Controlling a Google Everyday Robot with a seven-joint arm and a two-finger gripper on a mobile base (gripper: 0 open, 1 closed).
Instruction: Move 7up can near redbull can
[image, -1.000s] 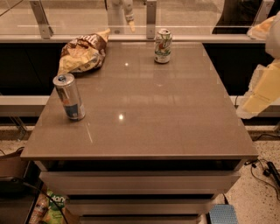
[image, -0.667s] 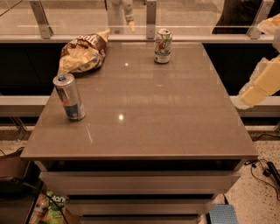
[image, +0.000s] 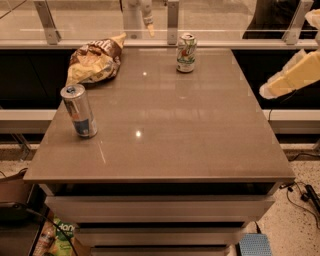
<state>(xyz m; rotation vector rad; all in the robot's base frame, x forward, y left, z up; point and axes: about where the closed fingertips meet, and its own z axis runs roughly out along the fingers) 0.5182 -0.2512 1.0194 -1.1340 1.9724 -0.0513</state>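
The 7up can (image: 186, 52), white and green with a silver top, stands upright near the far edge of the brown table (image: 170, 130), right of centre. The redbull can (image: 79, 111), tall, slim, silver and blue, stands upright near the table's left edge. The two cans are far apart. My gripper (image: 266, 90) is the pale cream arm end that comes in from the right edge of the view. It hangs in the air beyond the table's right side, well right of the 7up can and touching nothing.
A crumpled brown and yellow chip bag (image: 95, 62) lies at the table's far left corner, behind the redbull can. A glass railing with metal posts (image: 172, 22) runs behind the table. Cables (image: 300, 192) lie on the floor at the right.
My arm at the right edge of the view has drawn slightly towards the table. Both cans and the chip bag have stayed in place.
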